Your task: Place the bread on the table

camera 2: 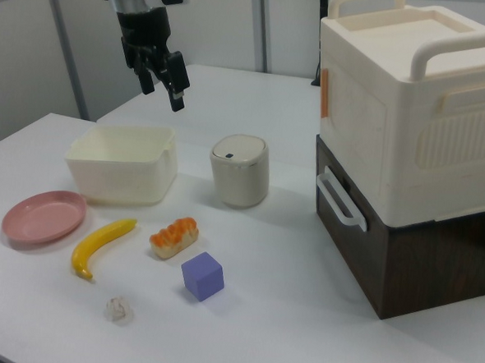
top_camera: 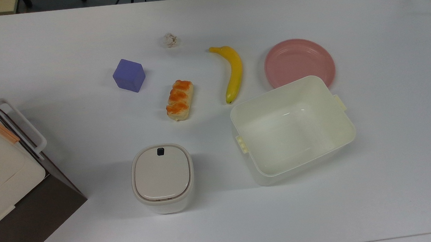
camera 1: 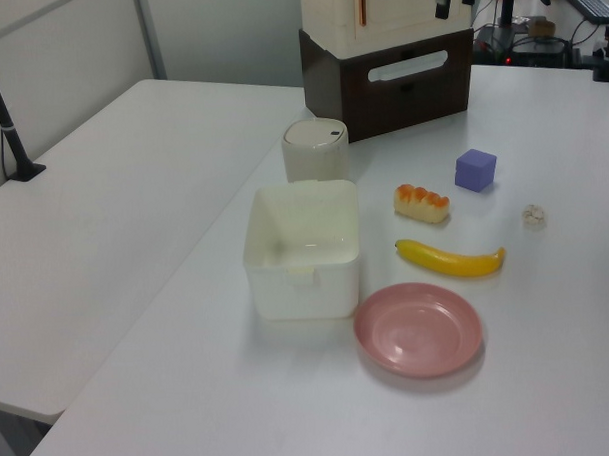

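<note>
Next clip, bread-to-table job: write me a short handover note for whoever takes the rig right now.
Gripper: raised high above the table, jaws open, holding nothing.
Bread: lying flat on the table, between the purple cube and the banana in the top view, touching neither.
Pink plate and cream bin hold nothing.
Done: the bread is on the table and released.
Left: nothing that shows; just confirm the placement.
</note>
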You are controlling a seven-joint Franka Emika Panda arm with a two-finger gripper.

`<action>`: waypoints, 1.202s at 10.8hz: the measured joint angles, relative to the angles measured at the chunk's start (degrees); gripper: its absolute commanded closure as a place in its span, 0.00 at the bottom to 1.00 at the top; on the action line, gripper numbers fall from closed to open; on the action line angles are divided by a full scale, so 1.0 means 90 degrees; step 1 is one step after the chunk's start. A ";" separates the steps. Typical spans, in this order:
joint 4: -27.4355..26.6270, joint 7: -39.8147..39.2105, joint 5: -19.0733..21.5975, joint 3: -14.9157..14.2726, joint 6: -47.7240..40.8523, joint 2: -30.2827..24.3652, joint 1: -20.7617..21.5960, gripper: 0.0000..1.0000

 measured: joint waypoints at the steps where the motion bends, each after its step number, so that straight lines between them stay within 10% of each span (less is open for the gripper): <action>1: -0.0049 0.0000 0.0160 -0.0121 -0.0002 -0.0029 -0.0001 0.00; 5: -0.0109 0.0013 0.0579 -0.0613 -0.0098 -0.0141 -0.0002 0.00; 13: -0.0536 0.0393 0.0625 -0.0558 0.0238 -0.0225 0.0384 0.00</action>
